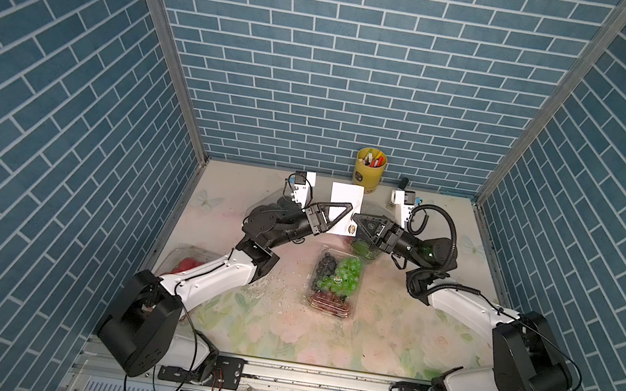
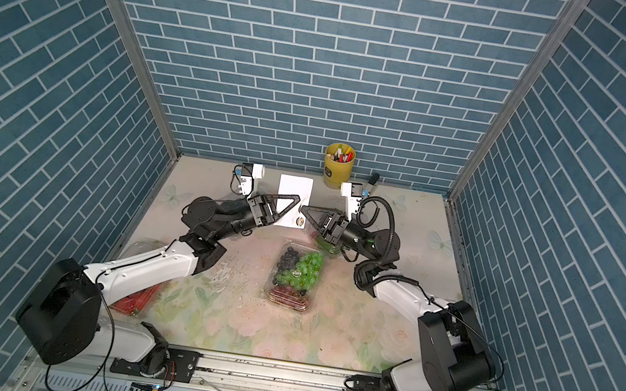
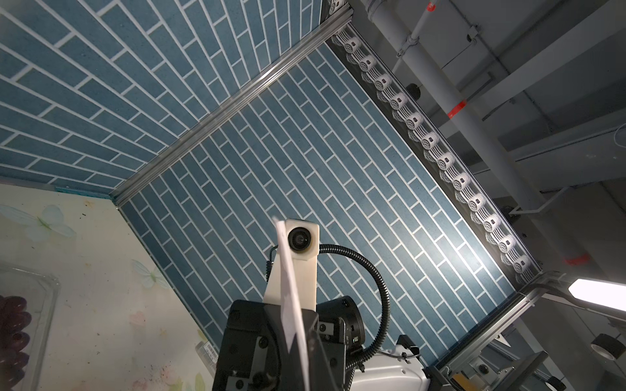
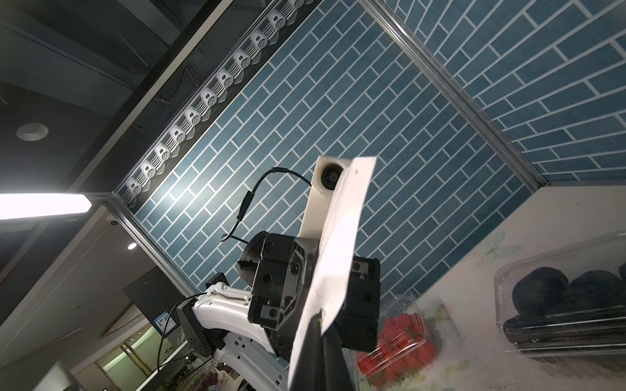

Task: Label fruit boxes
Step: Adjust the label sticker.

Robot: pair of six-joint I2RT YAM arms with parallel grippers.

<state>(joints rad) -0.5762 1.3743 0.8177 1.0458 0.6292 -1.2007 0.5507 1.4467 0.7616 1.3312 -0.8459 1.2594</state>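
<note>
Both arms are raised over the far middle of the table (image 1: 386, 342). My left gripper (image 1: 349, 209) is pressed shut on the white sticker sheet (image 1: 347, 194) near its right edge. My right gripper (image 1: 355, 216) is pinching the same sheet near its right edge, just above a small round sticker (image 1: 350, 230). I cannot tell whether I have the sticker's lip or only the backing. The sheet hangs in the air in my two grippers.

Boxes:
- Mixed-grape box (image 1: 333, 286): mid-table, nearer than the sheet.
- Strawberry box (image 1: 187, 264): near left, partly under my left arm.
- Box showing green grapes (image 1: 363, 250): directly below my right wrist.
- Black-berry box (image 4: 548, 294): clear only in the right wrist view.

Risks, my judgement:
- Pulling the arms apart could tear or crumple the thin paper.
- A freed sticker may fold onto itself or cling to a finger.
- Dropping the right wrist could nudge the box beneath it.
</note>
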